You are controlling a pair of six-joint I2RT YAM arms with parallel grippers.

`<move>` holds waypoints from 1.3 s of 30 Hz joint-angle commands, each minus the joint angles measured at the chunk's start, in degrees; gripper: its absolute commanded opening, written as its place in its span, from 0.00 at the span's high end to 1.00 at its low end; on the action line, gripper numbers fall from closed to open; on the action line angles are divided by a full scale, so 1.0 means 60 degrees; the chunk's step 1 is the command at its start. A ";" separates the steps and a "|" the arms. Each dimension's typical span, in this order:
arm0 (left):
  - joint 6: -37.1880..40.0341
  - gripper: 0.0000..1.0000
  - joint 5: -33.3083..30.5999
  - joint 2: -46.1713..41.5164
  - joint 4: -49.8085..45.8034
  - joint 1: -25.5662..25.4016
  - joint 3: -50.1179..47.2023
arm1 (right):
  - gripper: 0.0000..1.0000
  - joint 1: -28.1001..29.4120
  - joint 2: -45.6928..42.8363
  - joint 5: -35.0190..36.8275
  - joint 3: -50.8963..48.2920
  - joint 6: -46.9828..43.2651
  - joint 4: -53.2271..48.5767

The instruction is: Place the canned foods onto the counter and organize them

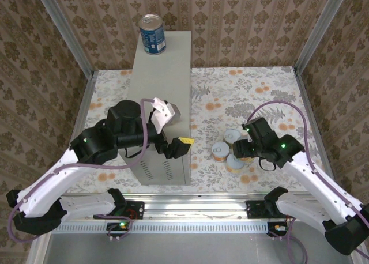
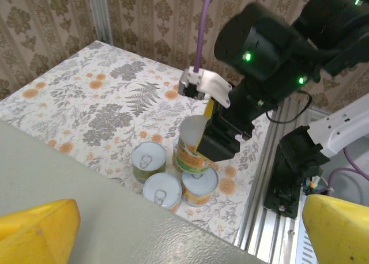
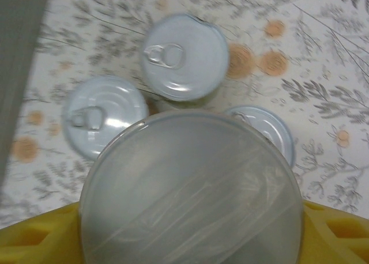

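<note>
A taller blue-labelled can (image 1: 153, 33) stands on the far end of the grey counter (image 1: 161, 74). My right gripper (image 1: 245, 147) is shut on a short orange-yellow can (image 2: 194, 150), which hangs just above the group on the floor. Its pale lid (image 3: 190, 189) sits between the yellow fingers (image 3: 34, 241). Four short cans (image 3: 184, 56) (image 3: 105, 123) (image 3: 262, 128) stand close together below it. They stand right of the counter (image 1: 221, 150). My left gripper (image 1: 173, 130) hovers open over the counter's near right edge (image 2: 115, 218), with nothing between its yellow fingertips (image 2: 34, 232).
The floral floor (image 1: 259, 97) spreads to the right and left of the counter. Patterned walls with metal corner posts (image 1: 314, 30) close it in. An aluminium rail (image 1: 196, 209) carrying the arm bases runs along the near edge.
</note>
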 commanded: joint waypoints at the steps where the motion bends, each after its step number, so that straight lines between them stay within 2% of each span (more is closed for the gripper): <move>1: 0.0337 0.00 -0.0325 0.0251 0.0156 -0.0316 0.0197 | 0.32 -0.0023 -0.0204 -0.1251 0.1501 -0.0725 -0.0163; 6: 0.0778 0.00 -0.0873 0.0857 -0.0008 -0.0833 0.0678 | 0.35 -0.0009 0.0127 -0.2347 0.3228 -0.1097 -0.1179; 10: 0.1141 0.00 -0.1336 0.1404 -0.0292 -0.1261 0.1115 | 0.35 -0.0006 0.0278 -0.3729 0.4645 -0.1396 -0.1682; 17: 0.1521 0.00 -0.1819 0.2048 -0.0324 -0.1853 0.1595 | 0.35 0.0006 0.0496 -0.5764 0.6291 -0.1652 -0.1957; 26: 0.1668 0.01 -0.1958 0.2474 -0.0379 -0.2192 0.2001 | 0.35 0.0050 0.0585 -0.7351 0.6867 -0.1134 -0.0906; 36: 0.1610 0.07 -0.1373 0.2522 -0.0356 -0.2242 0.2128 | 0.35 0.0101 0.0536 -0.7759 0.6641 -0.0579 0.0373; 39: 0.1624 0.13 -0.1327 0.2537 -0.0459 -0.2242 0.2166 | 0.34 0.0108 0.0488 -0.7831 0.6531 -0.0430 0.0671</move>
